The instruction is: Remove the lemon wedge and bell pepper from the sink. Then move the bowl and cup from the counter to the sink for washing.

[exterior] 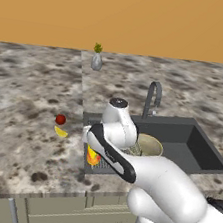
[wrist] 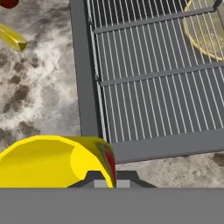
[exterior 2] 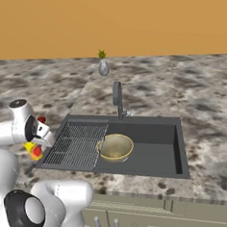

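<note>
Marbled stone table beneath an orange wall is seen with the lemon wedge and bell pepper already laid outside the sink, just beside each other. The bowl has been set in the basin by the drainboard. The cup is held clamped in the closed end effector at the sink's near left corner, above the table edge. Only its placement in the sink is judged to be left.

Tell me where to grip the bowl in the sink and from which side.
Grip the bowl's thin pale rim, coming from straight above with one finger inside and one outside. It sits upright and open in the sink, too wide to span, so only its raised rim offers a pinch.
</note>
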You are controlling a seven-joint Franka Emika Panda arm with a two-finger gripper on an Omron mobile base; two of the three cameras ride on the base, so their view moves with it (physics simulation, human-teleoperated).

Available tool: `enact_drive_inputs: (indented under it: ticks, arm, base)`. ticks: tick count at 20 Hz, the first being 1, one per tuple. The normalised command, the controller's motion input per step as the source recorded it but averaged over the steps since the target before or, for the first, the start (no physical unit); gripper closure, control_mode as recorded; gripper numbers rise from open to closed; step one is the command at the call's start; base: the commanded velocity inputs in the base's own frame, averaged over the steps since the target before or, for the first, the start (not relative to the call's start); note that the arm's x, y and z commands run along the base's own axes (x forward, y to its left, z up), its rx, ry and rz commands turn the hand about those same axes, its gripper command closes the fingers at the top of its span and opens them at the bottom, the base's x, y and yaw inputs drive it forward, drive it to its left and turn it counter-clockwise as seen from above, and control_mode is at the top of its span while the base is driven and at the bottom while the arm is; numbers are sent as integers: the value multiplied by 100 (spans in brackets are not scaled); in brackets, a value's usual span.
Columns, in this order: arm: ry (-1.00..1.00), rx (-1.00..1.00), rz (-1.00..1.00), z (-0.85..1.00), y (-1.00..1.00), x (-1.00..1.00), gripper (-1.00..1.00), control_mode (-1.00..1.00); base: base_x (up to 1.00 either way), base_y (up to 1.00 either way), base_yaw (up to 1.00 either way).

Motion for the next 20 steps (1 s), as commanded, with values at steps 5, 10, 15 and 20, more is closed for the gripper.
enact_drive_inputs:
  ticks: [5, 10, 15, 20]
  arm:
    - [0, 4, -6, 6, -29, 0, 100, -100]
    - [0, 2, -6, 3, -32, 1, 100, -100]
    - [0, 0, -7, 0, -29, 3, 100, -100]
    - [0, 0, -10, 0, -29, 7, 100, -100]
  base:
    - [0, 0, 0]
    - [0, 0, 0]
    - [0, 0, 0]
    - [0, 0, 0]
